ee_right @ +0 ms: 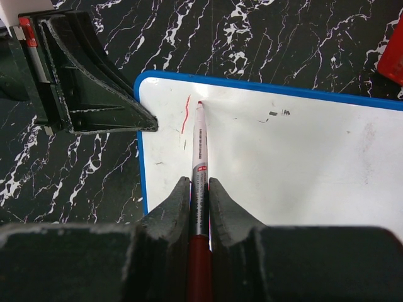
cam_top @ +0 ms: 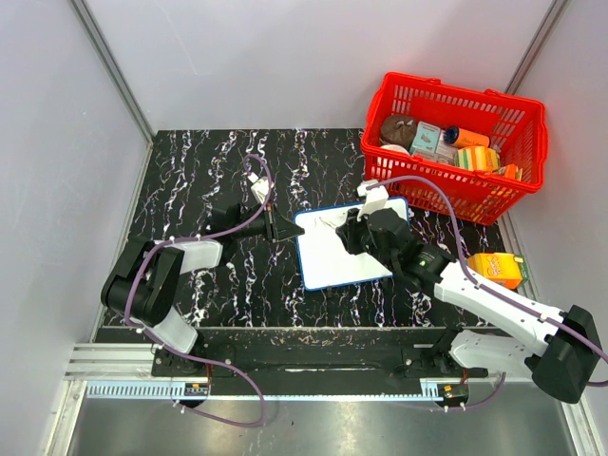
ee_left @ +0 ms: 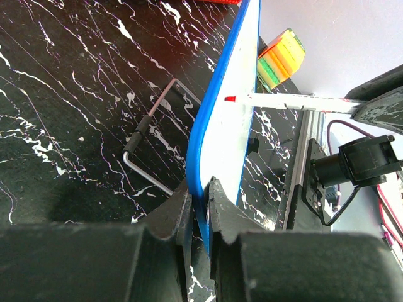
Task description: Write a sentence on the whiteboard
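The whiteboard (cam_top: 344,255), white with a thin blue frame, is held tilted above the black marble table. My left gripper (cam_top: 288,228) is shut on its left edge; the left wrist view shows the blue frame (ee_left: 208,135) pinched between my jaws (ee_left: 200,202). My right gripper (cam_top: 351,230) is shut on a red marker (ee_right: 199,154), its tip touching the board (ee_right: 296,157) near the top left corner. Of the sentence only one thin red stroke (ee_right: 186,115) shows beside the tip. The marker also shows in the left wrist view (ee_left: 286,99).
A red basket (cam_top: 456,92) of groceries stands at the back right, close behind the board. An orange carton (cam_top: 497,269) lies at the right, beside my right arm. A bent metal wire bracket (ee_left: 154,146) lies on the table by the board's edge.
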